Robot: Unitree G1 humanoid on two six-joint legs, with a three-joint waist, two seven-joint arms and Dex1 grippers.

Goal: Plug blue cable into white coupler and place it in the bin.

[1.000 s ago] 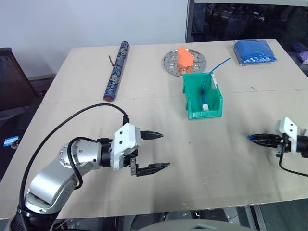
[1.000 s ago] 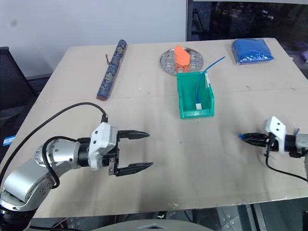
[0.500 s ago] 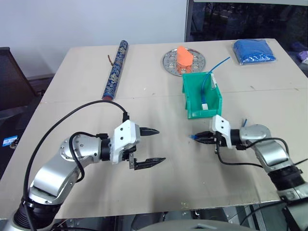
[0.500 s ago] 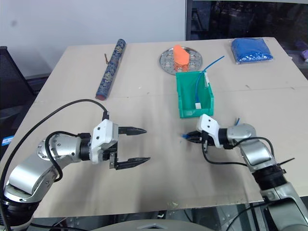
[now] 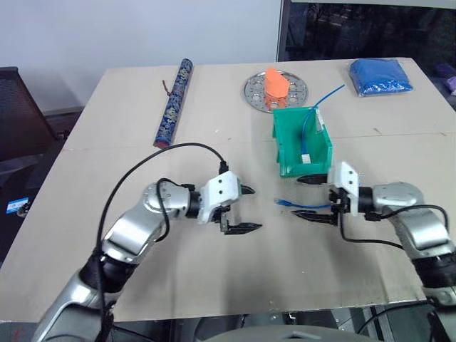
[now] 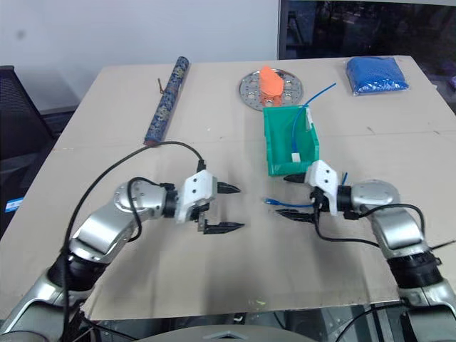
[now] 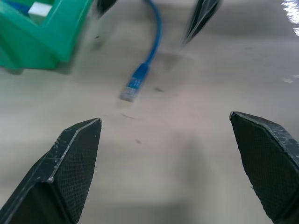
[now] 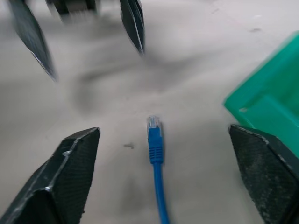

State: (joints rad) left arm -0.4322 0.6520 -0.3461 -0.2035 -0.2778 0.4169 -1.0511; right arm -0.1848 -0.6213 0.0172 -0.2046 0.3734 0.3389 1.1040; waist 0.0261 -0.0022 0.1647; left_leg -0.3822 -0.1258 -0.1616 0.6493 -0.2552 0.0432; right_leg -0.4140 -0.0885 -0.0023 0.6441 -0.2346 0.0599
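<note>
Lying flat on counter, blue cable sits btwn both end effectors, plug end twd the left one. Right end effector wide open, straddling cable w/o gripping. Left end effector wide open, empty. Bin just beyond, white coupler inside.

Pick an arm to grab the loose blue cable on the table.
Left, probably. The blue cable lies between the open right claw fingers, plug pointing toward the left claw, which is open too but short of the plug.
</note>
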